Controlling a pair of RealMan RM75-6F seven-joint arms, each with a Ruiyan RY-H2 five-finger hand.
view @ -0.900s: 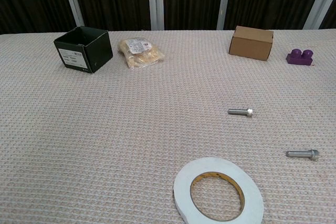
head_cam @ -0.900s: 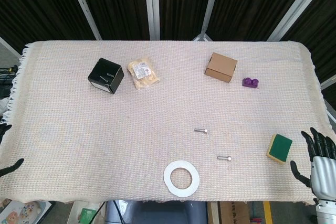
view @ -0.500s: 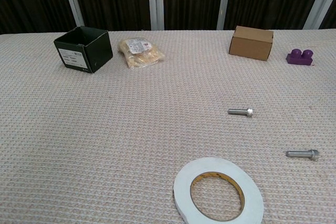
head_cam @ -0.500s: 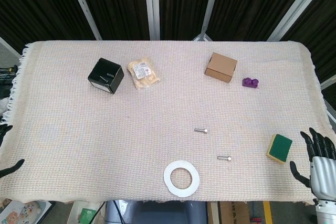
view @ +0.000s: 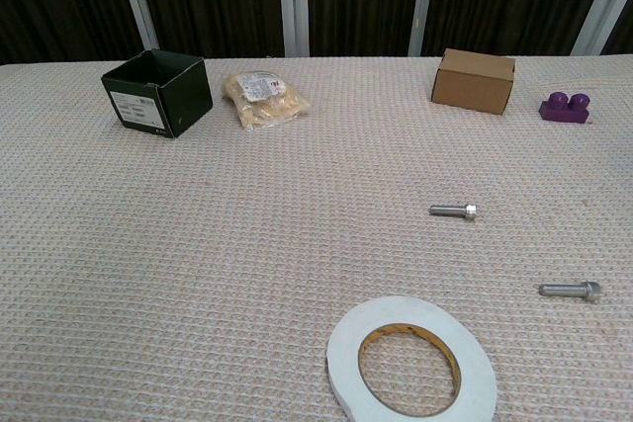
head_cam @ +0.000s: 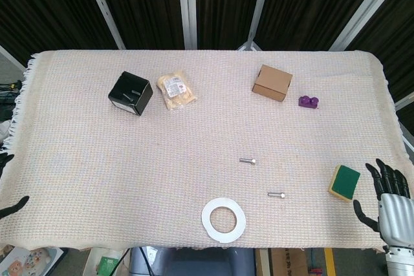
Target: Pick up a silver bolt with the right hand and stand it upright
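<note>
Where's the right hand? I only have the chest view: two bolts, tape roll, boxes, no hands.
Observer: The right hand is at the table's near right corner, open, fingers spread, holding nothing.
Operator: Anything between it and the bolts?
Observer: Yes, a green and yellow sponge lies just left of the hand, outside your frame.
Operator: Which bolt is closer to it?
Observer: The near bolt, the one lying right of the tape roll. The far bolt lies further up and to the left. Both lie flat.
Operator: Left hand?
Observer: Only dark fingertips of the left hand show at the table's near left edge; I cannot tell its state.
</note>
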